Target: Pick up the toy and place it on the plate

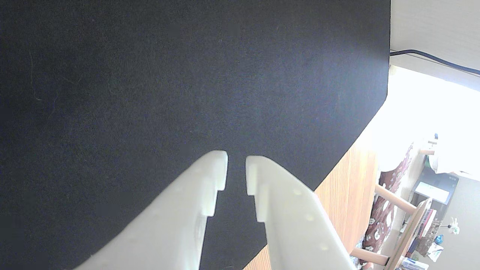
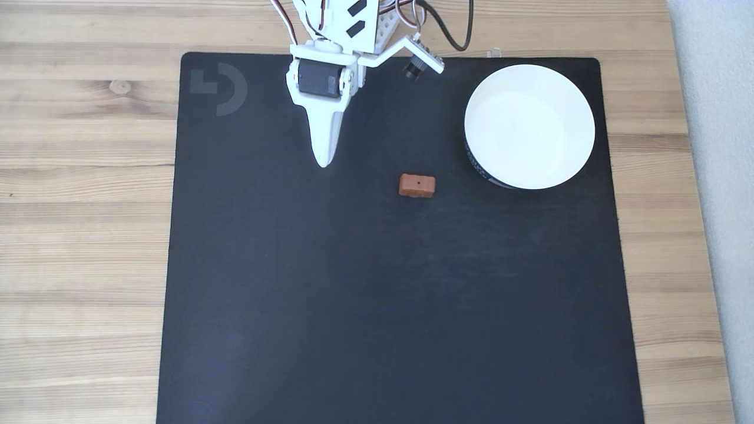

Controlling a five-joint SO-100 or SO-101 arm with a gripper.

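The toy (image 2: pixel 417 185), a small reddish-brown block with a dark dot, lies on the black mat in the fixed view. The plate (image 2: pixel 478 94), a round white dish with a dark printed band outside, stands to the toy's upper right, a short gap away, with nothing inside it. My white gripper (image 2: pixel 324 162) points down the picture, up and to the left of the toy and well apart from it. In the wrist view the gripper (image 1: pixel 236 161) hangs over bare mat. Its fingers are almost together with a thin slit between the tips and nothing held.
A black mat (image 2: pixel 377 294) covers most of the wooden table (image 2: pixel 82 176). In the wrist view the mat's edge and corner (image 1: pixel 382 108) lie to the right. Wood, a dark cable (image 1: pixel 435 59) and room furniture show beyond it. The arm's base and wires (image 2: pixel 412 17) sit at the mat's top edge.
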